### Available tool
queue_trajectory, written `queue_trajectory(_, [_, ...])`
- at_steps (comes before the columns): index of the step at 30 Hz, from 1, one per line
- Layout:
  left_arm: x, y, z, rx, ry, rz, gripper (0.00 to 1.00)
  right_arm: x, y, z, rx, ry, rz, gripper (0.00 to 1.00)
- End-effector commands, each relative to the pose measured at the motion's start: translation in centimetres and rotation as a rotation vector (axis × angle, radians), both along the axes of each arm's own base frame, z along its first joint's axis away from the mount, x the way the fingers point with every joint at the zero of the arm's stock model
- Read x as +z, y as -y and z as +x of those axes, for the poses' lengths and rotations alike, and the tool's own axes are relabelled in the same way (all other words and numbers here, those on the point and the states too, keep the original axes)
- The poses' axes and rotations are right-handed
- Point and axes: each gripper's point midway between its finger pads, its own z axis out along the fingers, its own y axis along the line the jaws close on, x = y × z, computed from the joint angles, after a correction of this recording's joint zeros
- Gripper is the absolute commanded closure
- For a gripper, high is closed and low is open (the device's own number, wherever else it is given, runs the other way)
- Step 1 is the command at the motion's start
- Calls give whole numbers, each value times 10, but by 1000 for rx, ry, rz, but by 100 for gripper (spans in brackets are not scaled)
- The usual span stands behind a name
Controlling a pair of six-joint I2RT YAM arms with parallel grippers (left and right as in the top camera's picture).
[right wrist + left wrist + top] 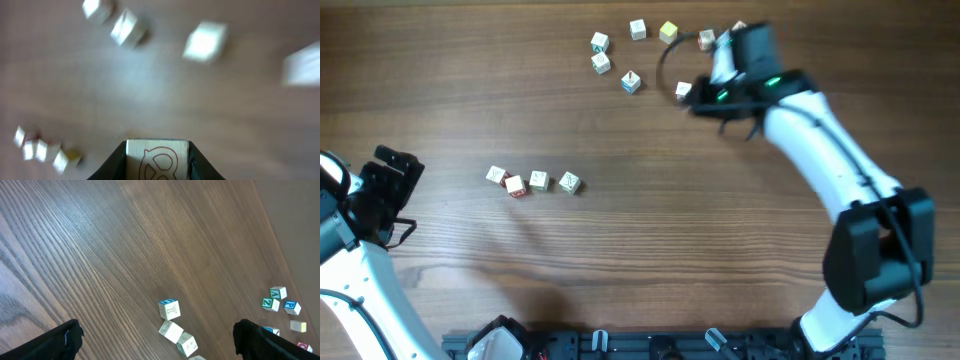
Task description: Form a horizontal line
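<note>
The horizontal line [532, 182] of 4 cubes runs left-right, well left of the right gripper [692, 96], clamped on a red-marked cube [157, 159]; the nearer left gripper [388, 195] gapes wide.

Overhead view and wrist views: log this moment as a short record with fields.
horizontal line: four cubes in a slightly uneven row, left of centre
loose cubes: several, scattered at the far side
right gripper: shut on a red-marked cube, near the loose cubes
left gripper: open, empty, left of the line
</note>
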Motion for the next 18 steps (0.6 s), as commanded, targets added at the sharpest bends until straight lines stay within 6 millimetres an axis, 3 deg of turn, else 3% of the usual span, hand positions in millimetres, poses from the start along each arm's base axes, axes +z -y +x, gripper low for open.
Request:
queue_trajectory(1, [5,0,2,3,18,-8,0,-52,-57,-55,-23,-153,23,91])
queue_trajectory(5, [5,0,2,3,18,-8,0,-77,-95,-79,-54,-72,16,92])
queue_trajectory(10, [5,0,2,3,18,-8,0,-87,-138,-101,-23,53,31,91])
queue_trajectory(14, [5,0,2,3,18,-9,0,-96,-155,-106,-18,128,4,91])
queue_trajectory(18, [4,1,1,3,12,-14,0,-107,-159,-103,-84,115,33,88])
